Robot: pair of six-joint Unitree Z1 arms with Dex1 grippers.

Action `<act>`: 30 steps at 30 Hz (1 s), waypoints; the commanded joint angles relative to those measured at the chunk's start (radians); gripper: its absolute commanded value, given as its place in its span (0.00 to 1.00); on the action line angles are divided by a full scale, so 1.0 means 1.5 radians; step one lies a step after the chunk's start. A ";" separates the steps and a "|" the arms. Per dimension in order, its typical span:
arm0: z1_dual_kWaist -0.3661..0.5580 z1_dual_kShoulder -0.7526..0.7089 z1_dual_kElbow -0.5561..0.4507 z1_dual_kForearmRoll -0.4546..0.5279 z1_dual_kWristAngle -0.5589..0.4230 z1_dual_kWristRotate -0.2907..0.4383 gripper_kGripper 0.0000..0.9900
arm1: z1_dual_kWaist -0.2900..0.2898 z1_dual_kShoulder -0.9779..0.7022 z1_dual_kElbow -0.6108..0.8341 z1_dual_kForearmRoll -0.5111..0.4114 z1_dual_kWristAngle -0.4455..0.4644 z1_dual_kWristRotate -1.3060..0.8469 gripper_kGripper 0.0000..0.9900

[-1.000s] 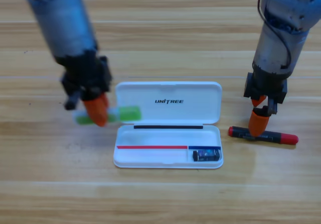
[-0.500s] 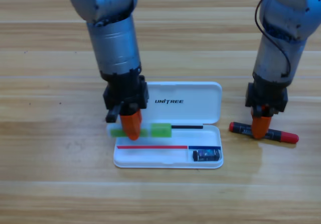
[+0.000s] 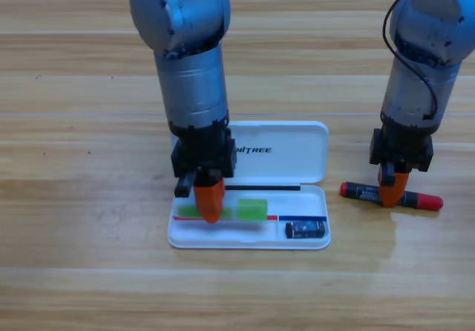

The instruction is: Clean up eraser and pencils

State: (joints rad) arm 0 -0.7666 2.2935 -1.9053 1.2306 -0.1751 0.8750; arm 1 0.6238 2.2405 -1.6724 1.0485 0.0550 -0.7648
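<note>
**Green pencil over case tray; black-and-red pencil on counter**

The left hand (image 3: 209,203) is grasping the green pencil (image 3: 251,210), holding it lengthwise over the tray of the open white case (image 3: 249,239). The eraser (image 3: 306,229) is lying in the tray's right end compartment. The right hand (image 3: 391,192) is pointing down onto the black-and-red pencil (image 3: 390,196), which is lying on the counter (image 3: 89,271) just right of the case; this hand is clenched on it.
</note>
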 commanded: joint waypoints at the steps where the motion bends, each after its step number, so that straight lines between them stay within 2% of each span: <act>1: -0.016 0.038 -0.004 0.007 -0.008 -0.009 0.00 | -0.010 -0.005 0.039 -0.005 0.006 0.000 0.00; 10: -0.016 0.041 -0.001 0.007 -0.004 -0.008 0.00 | 0.040 -0.105 0.041 0.035 0.009 0.000 0.00; 22: -0.016 0.054 -0.007 0.004 -0.003 -0.024 0.01 | 0.071 -0.138 0.042 0.043 0.009 0.006 0.00; 24: -0.016 0.055 -0.007 0.004 -0.001 -0.025 0.61 | 0.071 -0.139 0.040 0.044 0.009 0.007 0.00; 25: -0.016 0.056 -0.007 0.003 0.000 -0.028 0.85 | 0.072 -0.139 0.040 0.044 0.009 0.007 0.00; 26: -0.016 0.056 -0.007 0.003 0.000 -0.030 0.97 | 0.072 -0.139 0.039 0.044 0.009 0.007 0.00; 27: -0.016 0.056 -0.007 0.003 0.000 -0.031 1.00 | 0.074 -0.139 0.040 0.044 0.008 0.007 0.00; 30: -0.016 0.056 -0.007 0.003 0.000 -0.035 1.00 | 0.080 -0.141 0.039 0.044 0.008 0.008 0.00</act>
State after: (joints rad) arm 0 -0.7710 2.3237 -1.9181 1.2306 -0.1750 0.8361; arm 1 0.7075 2.0758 -1.6319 1.1029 0.0549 -0.7600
